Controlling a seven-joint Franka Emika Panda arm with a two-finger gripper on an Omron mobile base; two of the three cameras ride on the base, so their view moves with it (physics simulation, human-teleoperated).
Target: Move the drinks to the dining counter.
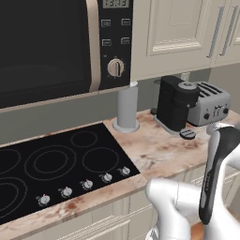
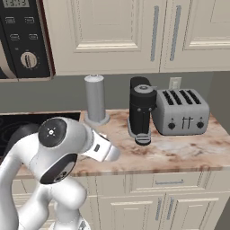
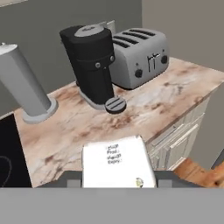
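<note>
— Where's your drink?
— Your whitish carton (image 3: 118, 162) is clamped between the tool's (image 3: 118, 180) dark tips, seen against the near edge of the beige marbled table (image 3: 144, 109). You can't read its small grey label print; it's too blurred.
— And ahead of you?
— Black coffee machine (image 3: 92, 61) at twelve o'clock, silver four-slot toaster (image 3: 140, 54) at one, grey upright cylinder (image 3: 24, 85) at ten.
</note>
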